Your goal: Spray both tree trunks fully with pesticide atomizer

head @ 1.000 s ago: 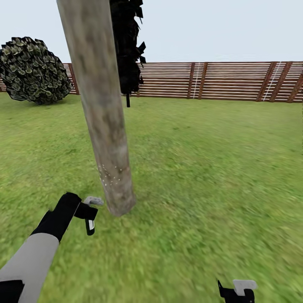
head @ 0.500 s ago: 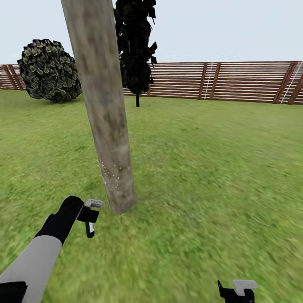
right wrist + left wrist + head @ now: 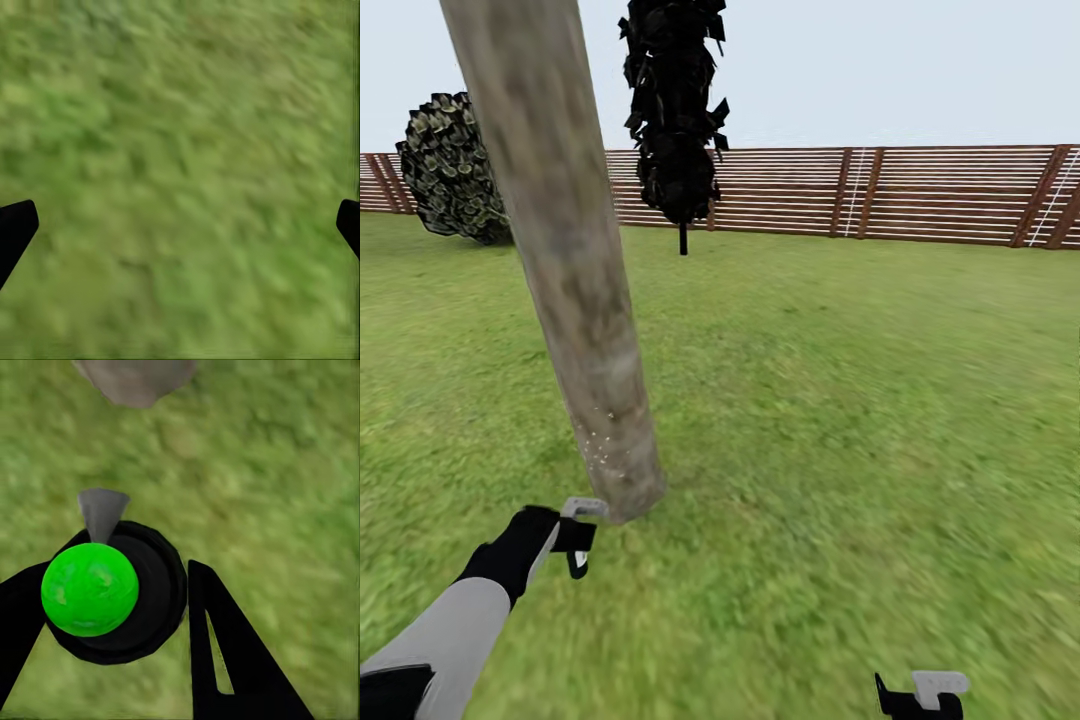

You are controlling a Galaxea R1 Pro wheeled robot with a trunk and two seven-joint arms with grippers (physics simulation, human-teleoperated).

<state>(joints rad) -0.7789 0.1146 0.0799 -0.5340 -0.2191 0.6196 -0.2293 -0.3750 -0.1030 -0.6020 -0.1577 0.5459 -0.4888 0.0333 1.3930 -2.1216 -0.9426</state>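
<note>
A thick grey-brown tree trunk (image 3: pixel 575 300) rises from the grass floor (image 3: pixel 840 400) at the left of the head view. Fine whitish specks of pesticide (image 3: pixel 600 443) dot the bark just above its base. My left gripper (image 3: pixel 573 540) sits close in front of the trunk's foot, shut on the pesticide atomizer (image 3: pixel 582 508). In the left wrist view the atomizer (image 3: pixel 97 585) shows a bright green round top and a grey nozzle between the black fingers (image 3: pixel 217 652), and the trunk base (image 3: pixel 135 376) lies just ahead. My right gripper (image 3: pixel 920 693) hangs open low over bare grass.
A brown slat fence (image 3: pixel 920 195) closes the lawn at the back. A thin dark conifer (image 3: pixel 675 110) stands before it. A rounded shrub (image 3: pixel 450 170) sits at the far left behind the trunk. Open lawn stretches to the right of the trunk.
The view has shifted, so the trunk now stands further left and partly covers the shrub. My left gripper with the atomizer sits slightly lower, still by the trunk's base. The right gripper is unchanged.
</note>
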